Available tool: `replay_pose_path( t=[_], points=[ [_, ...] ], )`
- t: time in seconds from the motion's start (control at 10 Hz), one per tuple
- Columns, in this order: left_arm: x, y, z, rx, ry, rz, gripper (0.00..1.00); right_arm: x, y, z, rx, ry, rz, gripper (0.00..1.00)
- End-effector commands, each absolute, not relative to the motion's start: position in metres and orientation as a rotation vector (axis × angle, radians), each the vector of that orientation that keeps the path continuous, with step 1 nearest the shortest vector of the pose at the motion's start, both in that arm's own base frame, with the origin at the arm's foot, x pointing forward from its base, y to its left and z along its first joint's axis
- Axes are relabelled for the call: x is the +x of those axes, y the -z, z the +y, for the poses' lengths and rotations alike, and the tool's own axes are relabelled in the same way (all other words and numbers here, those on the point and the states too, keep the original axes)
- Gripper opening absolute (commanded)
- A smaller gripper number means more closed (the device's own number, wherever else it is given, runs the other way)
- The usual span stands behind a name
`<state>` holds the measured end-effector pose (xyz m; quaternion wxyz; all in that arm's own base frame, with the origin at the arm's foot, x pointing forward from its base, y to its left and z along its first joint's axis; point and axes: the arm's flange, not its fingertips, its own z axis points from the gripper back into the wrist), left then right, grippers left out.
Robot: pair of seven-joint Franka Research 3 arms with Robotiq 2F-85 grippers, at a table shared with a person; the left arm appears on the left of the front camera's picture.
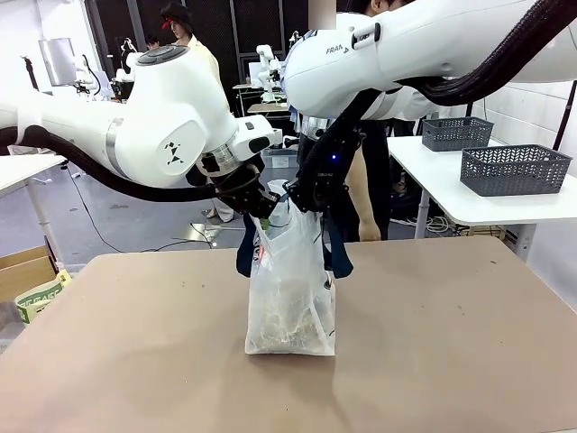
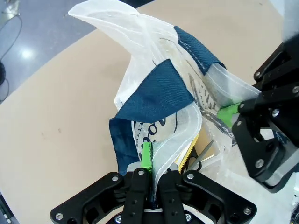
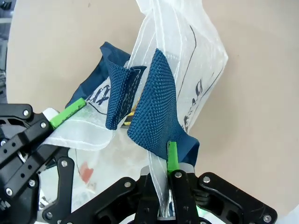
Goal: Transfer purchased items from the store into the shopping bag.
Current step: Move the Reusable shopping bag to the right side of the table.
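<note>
The shopping bag (image 1: 290, 298) is standing upright at the middle of the table (image 1: 135, 343), with its bottom resting on the tabletop. The left gripper (image 2: 153, 161) is pinching the bag's clear plastic rim just beside a navy strap handle (image 2: 156, 91), with its jaws pressed fully together on the plastic. The right gripper (image 3: 164, 163) is clamping the opposite edge of the rim, jaws closed tight on plastic and strap. The purchased items (image 1: 288, 332) are lying as a brownish jumble in the bag's bottom. A yellow pack (image 2: 190, 153) is showing through the plastic.
</note>
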<state>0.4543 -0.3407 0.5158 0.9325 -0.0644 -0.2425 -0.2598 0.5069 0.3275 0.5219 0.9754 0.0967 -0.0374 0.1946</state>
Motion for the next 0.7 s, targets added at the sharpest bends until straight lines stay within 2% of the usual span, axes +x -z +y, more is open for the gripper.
replay_pose_path(
  t=[0.0,0.6],
  points=[
    [0.454,-0.517,-0.346,-0.164,0.548,-0.526,0.00,0.514,-0.525,0.338,0.229,-0.334,-0.058,0.00],
    [0.444,-0.520,-0.344,-0.202,0.565,-0.563,0.00,0.519,-0.521,0.343,0.230,-0.297,-0.055,0.00]
  ],
)
